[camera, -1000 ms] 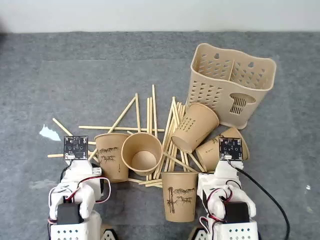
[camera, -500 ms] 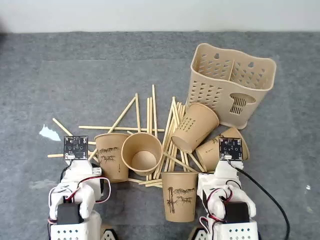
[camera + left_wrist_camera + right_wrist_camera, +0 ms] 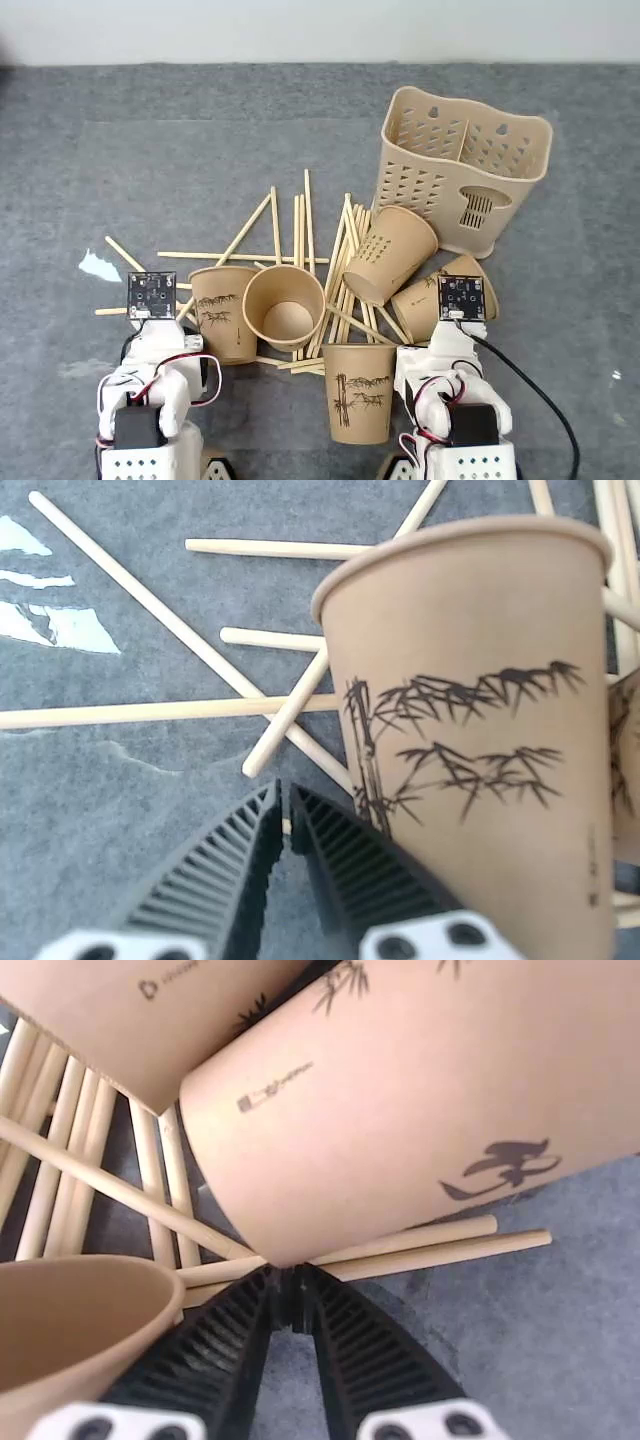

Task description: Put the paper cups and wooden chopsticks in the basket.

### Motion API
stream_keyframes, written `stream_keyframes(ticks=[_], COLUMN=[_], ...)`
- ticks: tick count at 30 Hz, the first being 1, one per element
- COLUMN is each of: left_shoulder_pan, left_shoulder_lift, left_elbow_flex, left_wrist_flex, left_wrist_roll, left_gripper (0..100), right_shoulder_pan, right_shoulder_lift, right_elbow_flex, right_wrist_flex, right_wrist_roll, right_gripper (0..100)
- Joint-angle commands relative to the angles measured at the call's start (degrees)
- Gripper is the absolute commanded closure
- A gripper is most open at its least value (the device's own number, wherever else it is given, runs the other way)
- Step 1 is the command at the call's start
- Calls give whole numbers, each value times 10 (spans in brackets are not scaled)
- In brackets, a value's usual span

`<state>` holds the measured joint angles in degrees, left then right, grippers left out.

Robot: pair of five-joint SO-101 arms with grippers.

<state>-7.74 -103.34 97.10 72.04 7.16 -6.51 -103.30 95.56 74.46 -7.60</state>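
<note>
Several brown paper cups with bamboo prints lie or stand among scattered wooden chopsticks (image 3: 300,232) in the middle of the table. An upright cup (image 3: 284,305) opens upward beside another cup (image 3: 220,310); one more cup (image 3: 359,392) lies near the front. A tipped cup (image 3: 397,252) leans by the beige basket (image 3: 463,166). My left gripper (image 3: 285,798) is shut with nothing in it, right beside a cup (image 3: 480,730). My right gripper (image 3: 292,1282) is shut and holds nothing, its tips against a lying cup (image 3: 420,1110) and chopsticks (image 3: 430,1242).
A grey mat covers the table. A pale scrap (image 3: 98,266) is stuck to the surface at the left. Both arm bases (image 3: 150,400) stand at the front edge. The far left of the table holds no objects.
</note>
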Motion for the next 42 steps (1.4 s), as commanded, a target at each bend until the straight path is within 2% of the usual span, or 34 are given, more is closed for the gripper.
stream_keyframes(ticks=[1,11,22,34,37,42], left_shoulder_pan=[-1,-1,-1,-1,-1,-1], left_shoulder_lift=[-9,-9,-9,-9,-9,-9], left_elbow_flex=[-7,-7,-7,-7,-7,-7], left_wrist_flex=[4,4,4,4,4,4], left_wrist_roll=[-5,-5,-5,-5,-5,-5], left_gripper=[987,987,987,987,987,987], right_shoulder_pan=[-16,-124,-120,-120,-120,-119], right_shoulder_lift=[-5,-5,-5,-6,-6,-6], right_elbow_flex=[9,9,-4,-123,-164,-241], right_wrist_flex=[3,3,4,-2,-7,-93], right_wrist_roll=[2,5,6,8,54,149], right_gripper=[990,990,990,989,989,990])
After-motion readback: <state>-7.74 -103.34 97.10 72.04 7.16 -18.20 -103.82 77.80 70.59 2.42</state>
